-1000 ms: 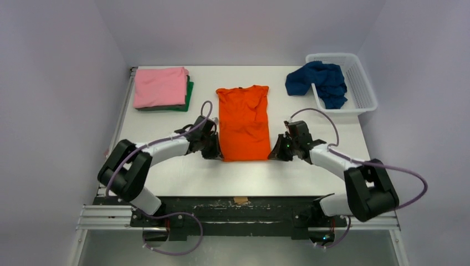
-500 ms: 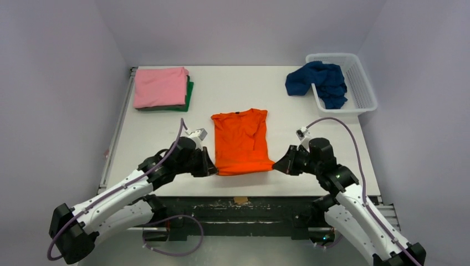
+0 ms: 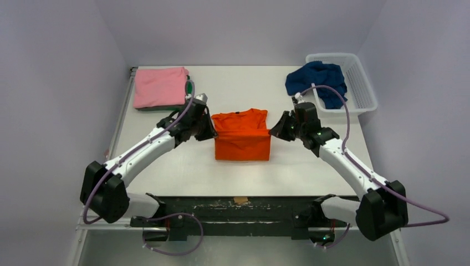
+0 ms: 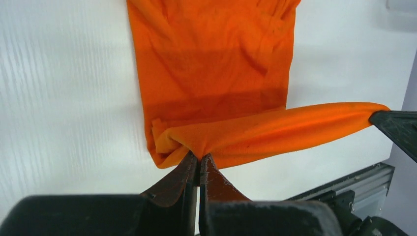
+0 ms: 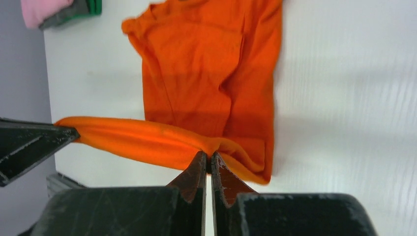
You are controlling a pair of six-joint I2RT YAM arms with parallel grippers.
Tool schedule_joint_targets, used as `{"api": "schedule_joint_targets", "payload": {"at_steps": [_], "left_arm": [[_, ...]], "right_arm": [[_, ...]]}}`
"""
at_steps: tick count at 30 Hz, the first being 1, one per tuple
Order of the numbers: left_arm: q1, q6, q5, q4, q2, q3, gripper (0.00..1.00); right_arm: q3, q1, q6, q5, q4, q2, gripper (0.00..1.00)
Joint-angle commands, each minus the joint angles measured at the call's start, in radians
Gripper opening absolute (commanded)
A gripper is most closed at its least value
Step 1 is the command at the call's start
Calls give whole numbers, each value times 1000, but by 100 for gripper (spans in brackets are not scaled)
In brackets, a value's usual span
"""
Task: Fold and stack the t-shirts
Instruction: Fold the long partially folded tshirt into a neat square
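Note:
The orange t-shirt (image 3: 242, 138) lies mid-table, its lower half lifted and carried back over its upper half. My left gripper (image 3: 213, 131) is shut on the hem's left corner (image 4: 196, 147). My right gripper (image 3: 271, 132) is shut on the hem's right corner (image 5: 209, 146). The hem hangs taut between them above the cloth. A folded pink t-shirt (image 3: 161, 86) lies on a folded dark green one (image 3: 189, 94) at the back left. A navy t-shirt (image 3: 316, 81) hangs crumpled over the basket's rim at the back right.
The white mesh basket (image 3: 361, 83) stands at the back right corner. The table's metal rail (image 3: 238, 217) runs along the near edge between the arm bases. The pink and green stack also shows at the top left of the right wrist view (image 5: 54, 9).
Both grippers have lifted the orange shirt's bottom hem and carried it from the near edge toward the collar, folding the shirt in half. Both arms have stretched forward.

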Motion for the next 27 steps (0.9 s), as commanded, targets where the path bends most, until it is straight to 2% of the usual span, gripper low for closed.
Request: {"api": "schedule_joint_targets", "payload": {"at_steps": [1, 6, 13, 19, 20, 21, 22, 23, 25, 26, 27], "left_arm": [[54, 77, -18, -11, 119, 173, 0], [108, 104, -2, -23, 259, 293, 0], [174, 116, 15, -55, 444, 445, 0], [206, 121, 14, -77, 562, 515, 0], [209, 119, 17, -73, 574, 519, 2], [214, 120, 23, -68, 589, 526, 10], [218, 120, 27, -65, 604, 534, 21], [224, 120, 32, -64, 615, 547, 33], [235, 124, 48, -58, 630, 569, 62], [237, 128, 58, -61, 634, 577, 73], [239, 132, 66, -68, 634, 583, 83]], "right_arm": [[134, -80, -28, 36, 136, 118, 0], [231, -146, -48, -72, 216, 302, 0], [411, -180, -71, -134, 246, 552, 0], [532, -190, -69, -160, 255, 747, 0], [552, -191, -68, -162, 251, 778, 0], [576, -193, -70, -165, 251, 807, 1], [601, -196, -74, -169, 251, 836, 6], [627, -200, -83, -177, 255, 862, 19], [701, -209, -97, -211, 240, 907, 54], [720, -212, -103, -217, 218, 917, 72], [722, -211, -119, -205, 203, 909, 80]]}}
